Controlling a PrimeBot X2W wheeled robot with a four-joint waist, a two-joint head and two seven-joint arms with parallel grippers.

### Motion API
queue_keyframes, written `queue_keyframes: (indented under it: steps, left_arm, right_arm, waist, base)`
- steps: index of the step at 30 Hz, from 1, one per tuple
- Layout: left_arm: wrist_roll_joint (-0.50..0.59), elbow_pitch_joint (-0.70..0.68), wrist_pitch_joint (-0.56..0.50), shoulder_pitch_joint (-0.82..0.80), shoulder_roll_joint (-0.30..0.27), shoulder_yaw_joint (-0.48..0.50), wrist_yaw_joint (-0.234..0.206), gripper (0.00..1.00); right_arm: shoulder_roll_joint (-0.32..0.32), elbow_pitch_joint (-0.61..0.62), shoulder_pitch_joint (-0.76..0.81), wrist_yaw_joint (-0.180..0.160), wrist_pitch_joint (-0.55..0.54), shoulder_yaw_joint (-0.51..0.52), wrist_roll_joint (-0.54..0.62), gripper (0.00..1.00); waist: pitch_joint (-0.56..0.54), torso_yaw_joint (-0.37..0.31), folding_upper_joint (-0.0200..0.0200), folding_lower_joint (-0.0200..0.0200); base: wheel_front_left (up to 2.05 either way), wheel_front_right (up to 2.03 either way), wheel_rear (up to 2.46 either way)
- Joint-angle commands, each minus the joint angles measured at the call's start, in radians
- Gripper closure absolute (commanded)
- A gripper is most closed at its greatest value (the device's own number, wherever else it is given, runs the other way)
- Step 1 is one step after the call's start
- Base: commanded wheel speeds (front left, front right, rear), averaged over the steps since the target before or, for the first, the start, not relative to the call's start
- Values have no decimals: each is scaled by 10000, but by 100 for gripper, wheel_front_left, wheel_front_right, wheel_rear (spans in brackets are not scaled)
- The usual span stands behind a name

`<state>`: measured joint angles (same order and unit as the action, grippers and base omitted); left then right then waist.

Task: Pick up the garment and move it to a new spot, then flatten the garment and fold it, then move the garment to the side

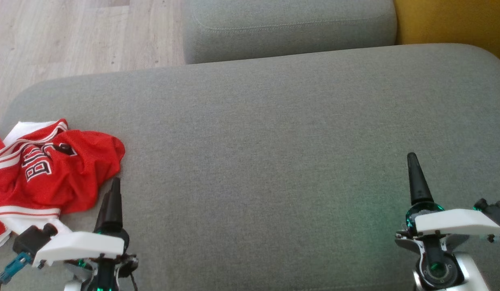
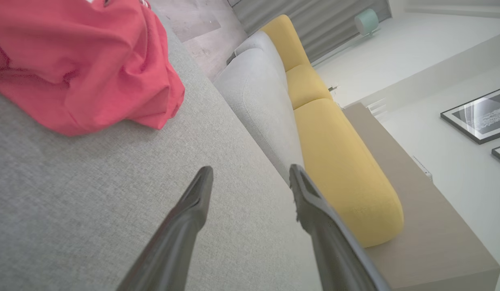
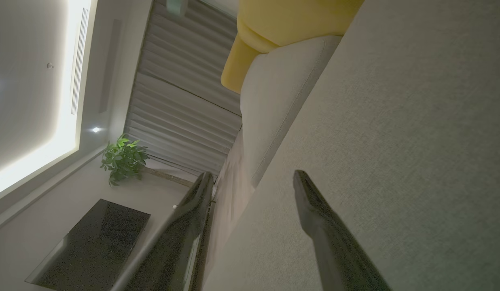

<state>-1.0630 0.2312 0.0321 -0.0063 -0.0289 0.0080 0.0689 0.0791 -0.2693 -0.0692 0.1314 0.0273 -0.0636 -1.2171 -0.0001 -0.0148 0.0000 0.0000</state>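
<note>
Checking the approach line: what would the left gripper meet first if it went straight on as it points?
For the left gripper, probably the grey seat near its far edge, else the back cushion behind it; depth is unclear. The red garment lies off that line.

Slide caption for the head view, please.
Crumpled red jersey lies left on the grey cushion; left gripper beside it, right gripper far right, both empty.

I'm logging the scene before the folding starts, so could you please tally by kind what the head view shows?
Red garment: 1
Grey cushions: 2
Yellow cushion: 1
Grippers: 2, left gripper and right gripper
Total: 6
</note>
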Motion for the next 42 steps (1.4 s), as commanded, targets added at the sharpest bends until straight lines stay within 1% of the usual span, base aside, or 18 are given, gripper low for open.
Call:
queue_keyframes:
  steps: [1, 8, 9, 14, 22, 29, 42]
  left_arm:
    - [460, -397, 143, -561, -133, 28, -26, 0]
    - [1899, -401, 348, -606, -146, -120, -272, 0]
    - [1899, -401, 348, -606, -146, -120, -272, 0]
    - [2612, -412, 494, -622, -151, -221, -408, 0]
    - [3715, -366, 728, -688, -181, -385, -583, 0]
    - [4576, -375, 932, -734, -192, -488, -737, 0]
    - [6153, -345, 1312, -825, -207, -627, -975, 0]
  right_arm:
    - [227, 455, -574, -3, 172, -206, 458, 0]
    - [236, 456, -608, -3, 379, -325, 1910, 0]
    - [236, 456, -608, -3, 379, -325, 1910, 0]
    - [127, 429, -596, -4, 527, -202, 2860, 0]
    - [133, 284, -654, -4, 763, -313, 4146, 0]
    - [37, 237, -711, -5, 968, -340, 5045, 0]
    - [121, 133, -891, -5, 1352, -858, 6484, 0]
  waist:
    - [5, -29, 0, 0]
    - [8, -59, 0, 0]
    - [8, -59, 0, 0]
    - [-1, -45, 0, 0]
    - [2, -19, 0, 0]
    - [11, -23, 0, 0]
    - [23, -95, 0, 0]
  base:
    - [0, 0, 0]
    - [0, 0, 0]
    - [0, 0, 0]
    - [0, 0, 0]
    - [0, 0, 0]
    - [0, 0, 0]
    - [0, 0, 0]
